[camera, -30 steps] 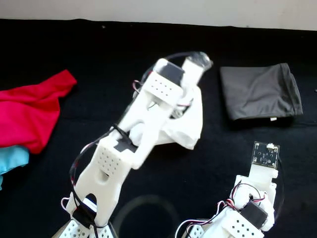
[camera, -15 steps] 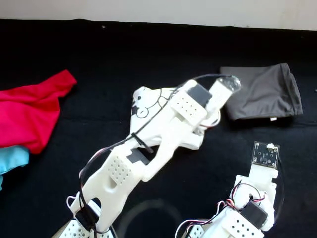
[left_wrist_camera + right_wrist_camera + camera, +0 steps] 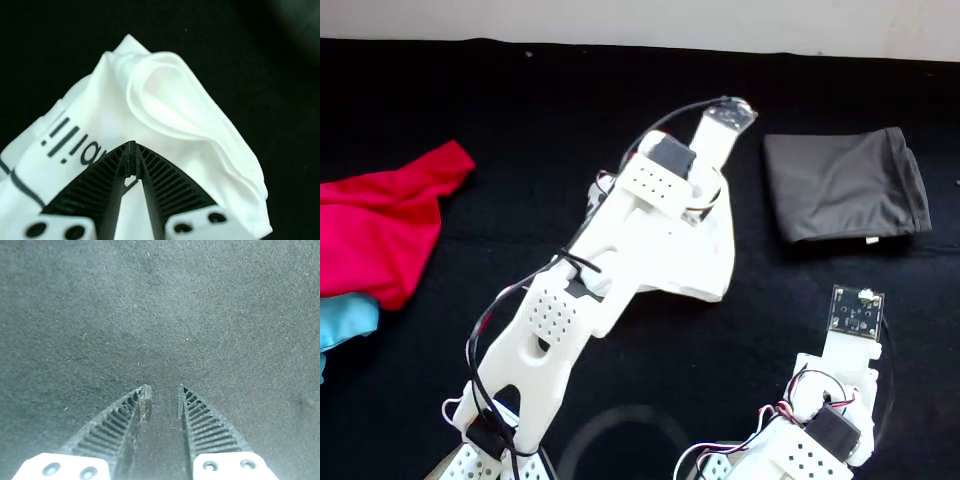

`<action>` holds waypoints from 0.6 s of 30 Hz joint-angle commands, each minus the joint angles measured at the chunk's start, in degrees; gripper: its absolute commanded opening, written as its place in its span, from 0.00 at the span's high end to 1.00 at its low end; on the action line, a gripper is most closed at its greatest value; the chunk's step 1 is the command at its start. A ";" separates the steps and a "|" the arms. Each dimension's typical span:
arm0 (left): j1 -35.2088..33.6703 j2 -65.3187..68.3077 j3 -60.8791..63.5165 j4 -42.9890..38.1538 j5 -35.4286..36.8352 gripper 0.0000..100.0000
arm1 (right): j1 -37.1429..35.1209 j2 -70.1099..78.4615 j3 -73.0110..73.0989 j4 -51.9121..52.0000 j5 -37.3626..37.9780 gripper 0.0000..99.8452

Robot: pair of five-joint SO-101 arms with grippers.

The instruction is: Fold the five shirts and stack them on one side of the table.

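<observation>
Two grippers, one white shirt (image 3: 165, 100).
Left gripper (image 3: 131, 150) is pinched closed on the white shirt, which bunches just beyond its tips; right gripper (image 3: 162, 395) hangs slightly parted over black table (image 3: 150, 300).

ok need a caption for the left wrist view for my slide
left jaws shut, tips together over the loosely folded white shirt on the black table

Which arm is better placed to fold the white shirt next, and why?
Left. The left hand sits closed right over the white shirt, its tips at the fabric. The right hand hangs open above the bare black table, with no shirt beneath it.
</observation>
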 commanded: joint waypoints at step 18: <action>3.38 9.45 -15.25 -12.84 0.35 0.90 | 0.57 -0.57 7.16 -0.22 -0.70 0.90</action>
